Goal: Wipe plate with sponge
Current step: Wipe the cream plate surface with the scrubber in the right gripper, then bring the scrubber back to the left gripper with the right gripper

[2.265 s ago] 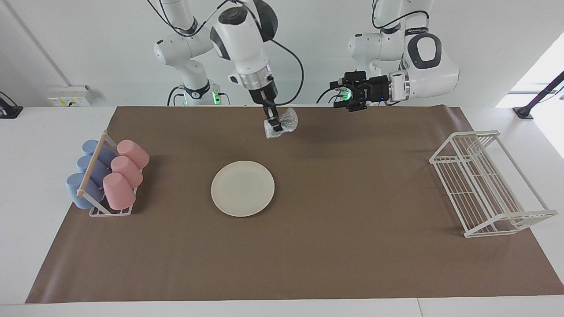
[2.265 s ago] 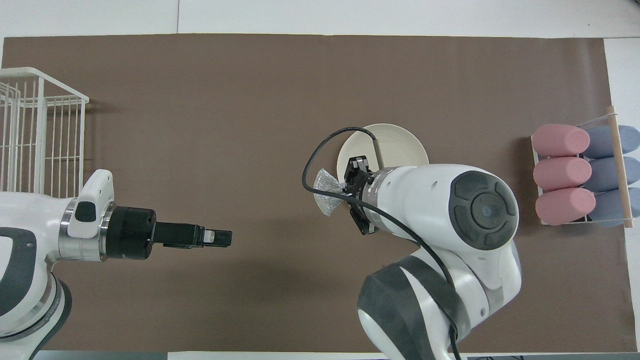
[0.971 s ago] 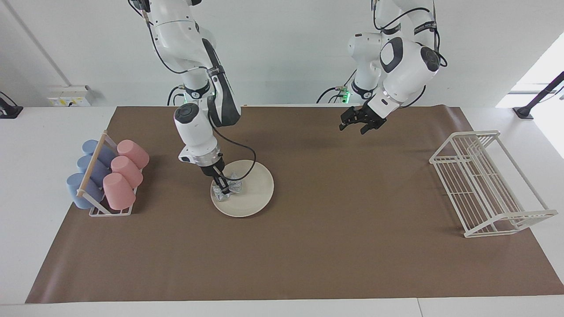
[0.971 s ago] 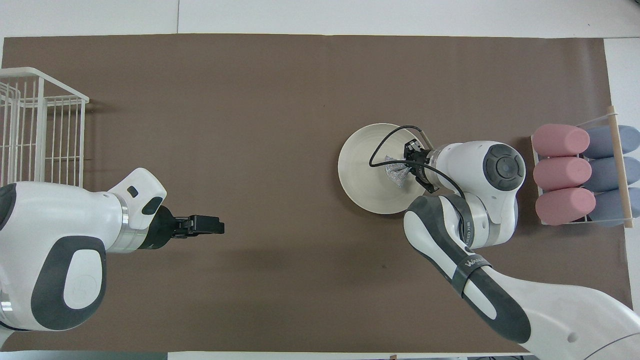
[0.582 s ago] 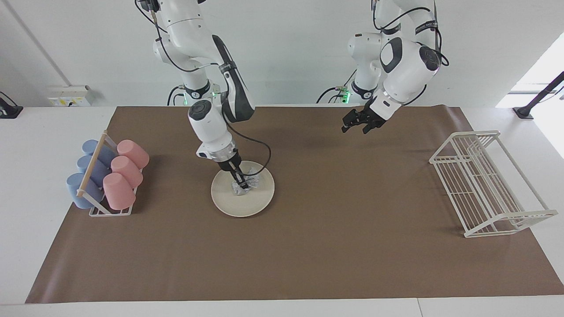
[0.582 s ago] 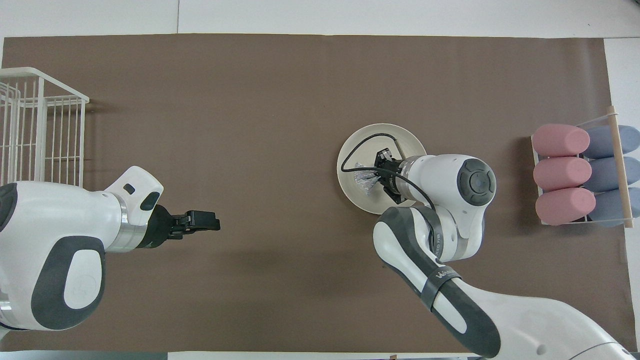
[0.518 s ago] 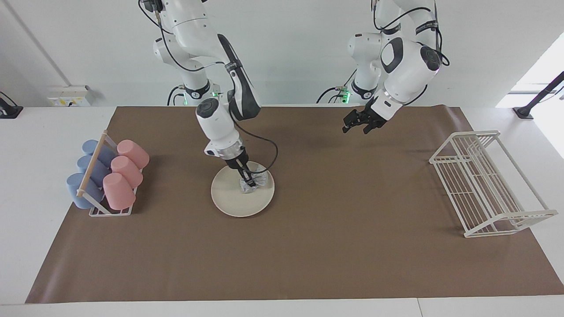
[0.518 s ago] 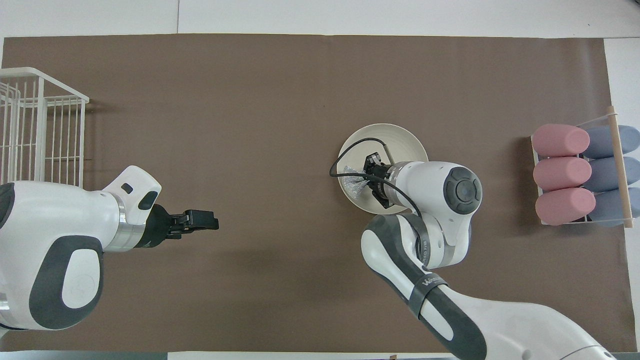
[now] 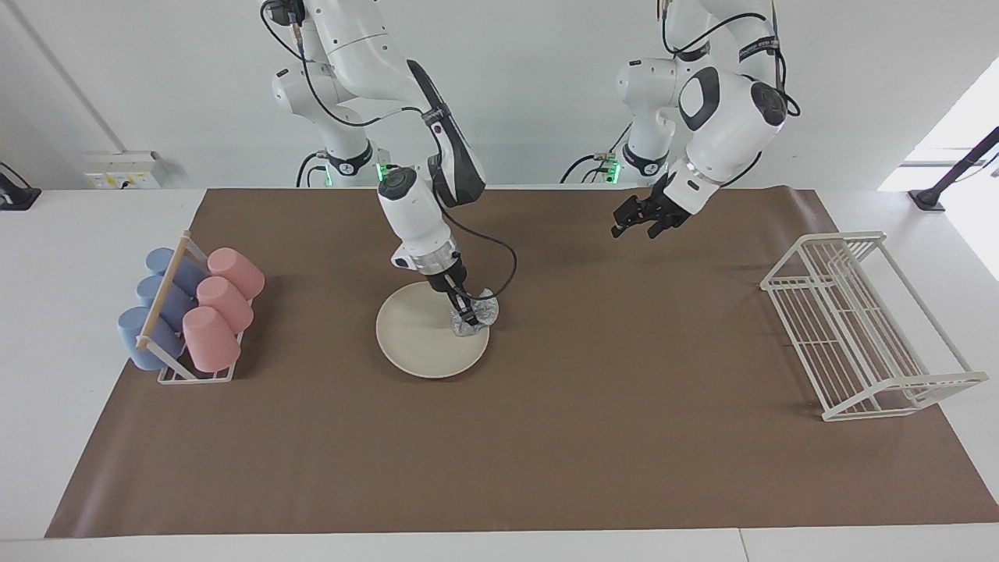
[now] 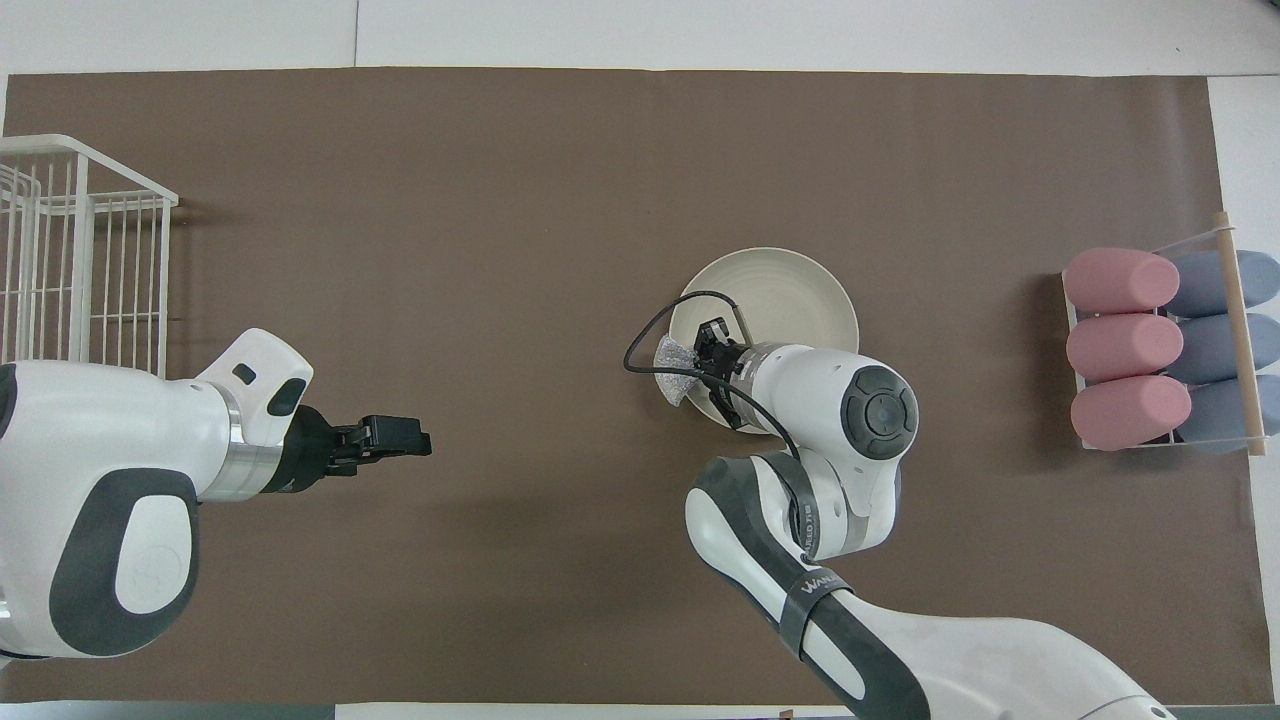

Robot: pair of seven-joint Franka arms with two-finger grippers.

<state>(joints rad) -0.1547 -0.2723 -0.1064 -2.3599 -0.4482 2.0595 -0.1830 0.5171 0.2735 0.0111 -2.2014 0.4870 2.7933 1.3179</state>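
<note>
Starting at the right arm's end of the table: cup rack (image 9: 187, 312) loaded with pink and blue cups lying on their sides. Next, cream-white plate (image 9: 425, 332) flat on the brown mat (image 9: 546, 437). Right gripper (image 9: 468, 318) clamped on the silvery sponge (image 9: 478, 314), pressing it onto the plate's rim toward the left arm's end. Sponge lumpy, long axis unclear. Left gripper (image 9: 641, 221) waiting over the mat, fingers spread wide, holding nothing. White wire rack (image 9: 858, 328) last.

It was a robotics lab: two white robot arms (image 9: 421, 211) stood at a white counter (image 9: 47, 312) covered by a brown mat (image 9: 546, 437), before a bare white wall (image 9: 546, 94) with trailing cables (image 9: 488, 261).
</note>
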